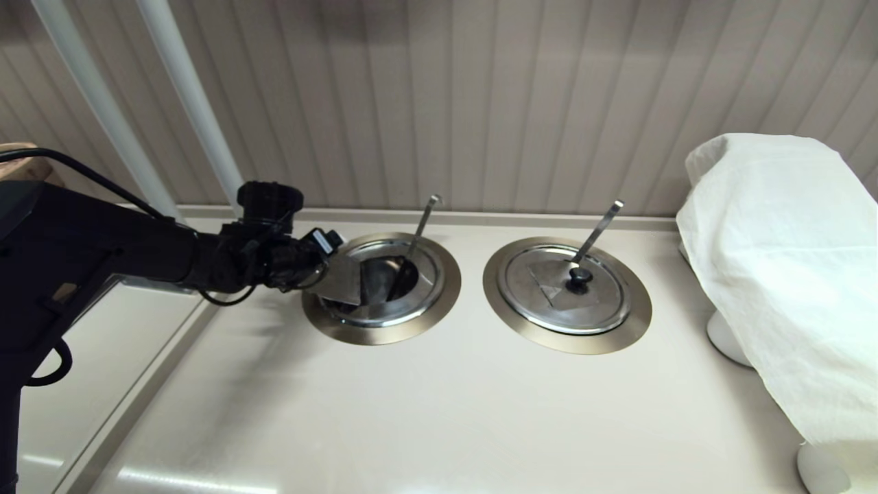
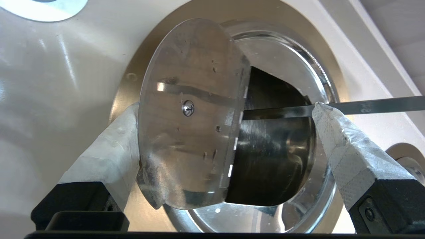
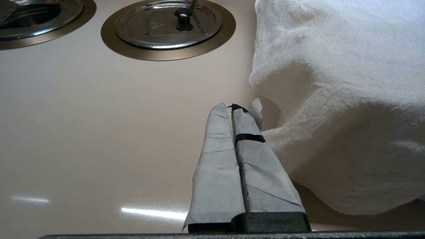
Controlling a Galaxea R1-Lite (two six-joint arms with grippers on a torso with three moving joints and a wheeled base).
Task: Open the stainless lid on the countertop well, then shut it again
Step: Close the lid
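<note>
The stainless lid [image 1: 345, 278] on the left countertop well [image 1: 384, 334] has its hinged flap tipped up, underside and centre screw facing the left wrist view [image 2: 189, 132]. Its black knob is hidden behind the flap. The dark pot interior [image 2: 272, 159] lies exposed inside the bronze ring [image 2: 125, 87]. A thin hook-tipped ladle handle [image 1: 420, 230] leans out of the opening. My left gripper [image 1: 329, 267] is open and wide [image 2: 225, 108]. One finger [image 2: 109, 156] sits behind the raised flap, the other [image 2: 345, 156] by the ladle handle [image 2: 372, 106]. My right gripper [image 3: 229, 107] is shut, well above the counter.
The twin lid [image 1: 562, 288] lies closed on the right well, knob and flat ladle handle showing [image 3: 167, 25]. A large white cloth [image 1: 789, 274] covers something at the right, close beside the right gripper [image 3: 332, 83]. Two white poles [image 1: 192, 103] rise at back left.
</note>
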